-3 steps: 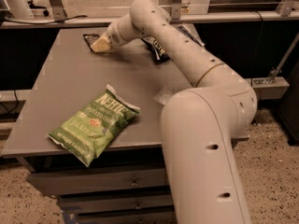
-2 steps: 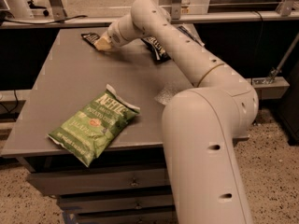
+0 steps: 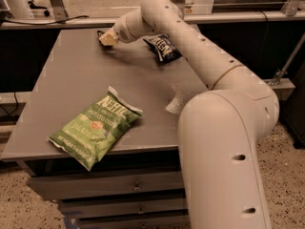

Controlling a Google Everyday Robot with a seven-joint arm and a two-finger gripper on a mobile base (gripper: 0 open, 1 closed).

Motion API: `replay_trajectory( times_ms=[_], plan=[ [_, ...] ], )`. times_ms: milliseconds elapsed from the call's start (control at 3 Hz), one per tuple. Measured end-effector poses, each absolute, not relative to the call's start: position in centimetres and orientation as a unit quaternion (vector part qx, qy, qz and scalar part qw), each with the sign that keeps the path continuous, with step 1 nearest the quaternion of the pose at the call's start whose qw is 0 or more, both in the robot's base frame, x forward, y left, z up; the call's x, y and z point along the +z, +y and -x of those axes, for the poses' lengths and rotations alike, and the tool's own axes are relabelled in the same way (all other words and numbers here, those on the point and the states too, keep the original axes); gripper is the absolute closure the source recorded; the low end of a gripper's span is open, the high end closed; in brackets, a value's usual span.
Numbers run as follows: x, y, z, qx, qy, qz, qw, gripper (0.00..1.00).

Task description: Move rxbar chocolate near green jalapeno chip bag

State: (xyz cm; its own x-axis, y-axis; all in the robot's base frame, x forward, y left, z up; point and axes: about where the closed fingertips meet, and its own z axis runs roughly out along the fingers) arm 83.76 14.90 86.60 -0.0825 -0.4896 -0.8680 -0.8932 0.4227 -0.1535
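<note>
The rxbar chocolate is a small black wrapper at the far side of the grey table. Only its corner shows, to the left of my gripper's tip. My gripper reaches down onto it from the right, at the end of the long white arm, and hides most of the bar. The green jalapeno chip bag lies flat near the table's front edge, left of the middle and well apart from the bar and the gripper.
A dark blue chip bag lies at the far right of the table, under my arm. My arm's big white base stands at the table's right front corner. Drawers sit below the tabletop.
My gripper's tip has shifted slightly right and toward the far edge, staying at the black bar. The green bag and the dark blue bag have not moved.
</note>
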Motion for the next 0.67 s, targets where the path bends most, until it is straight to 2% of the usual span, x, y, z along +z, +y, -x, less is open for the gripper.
replay_trajectory(
  times_ms=[667],
  plan=[
    [89.1,10.6,-77.8,0.237,0.681,0.519,0.460,1.00]
  ],
)
